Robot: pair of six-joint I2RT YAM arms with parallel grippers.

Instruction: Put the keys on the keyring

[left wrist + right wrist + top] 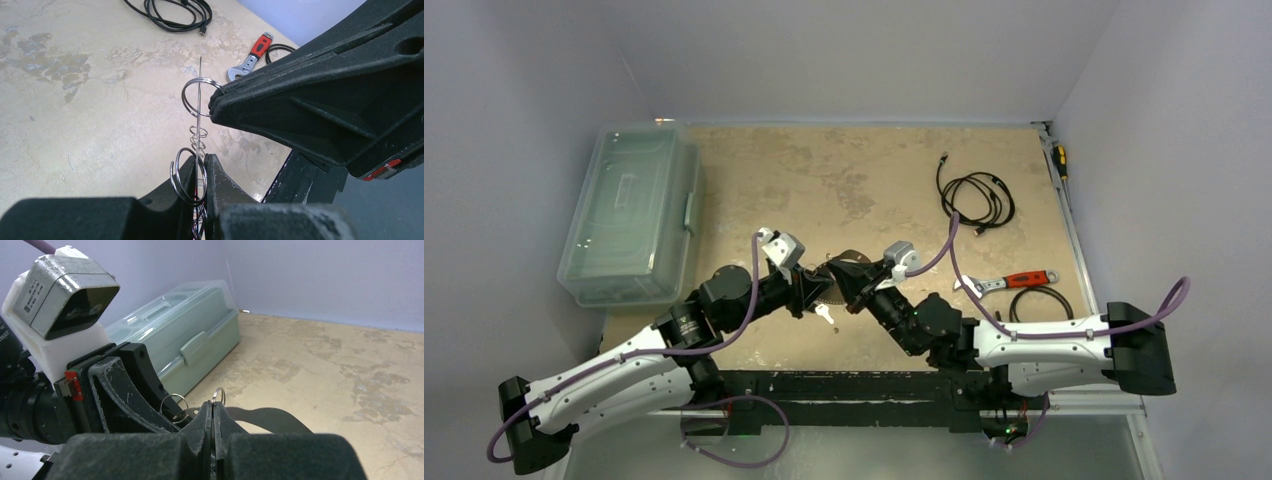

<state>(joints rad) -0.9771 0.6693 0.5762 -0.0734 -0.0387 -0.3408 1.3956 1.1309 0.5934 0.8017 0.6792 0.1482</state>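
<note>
Left pincer [200, 162], nearly closed, pinches the silvery crescent-shaped metal keyring [265, 415]; right pincer [212, 407], fully closed, grips its small split ring [218, 389]. Tiny plain silver key [824, 315] lies on desk [874, 180], six o'clock, nearer left pincer.

Soft, even light; faint shadows; wrist views blurred up close.

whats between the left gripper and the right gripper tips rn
The thin silvery metal keyring, edge-on with small coils, spans the gap; the left gripper clamps it and the right gripper a small split ring on it. Seen in the left wrist view.
</note>
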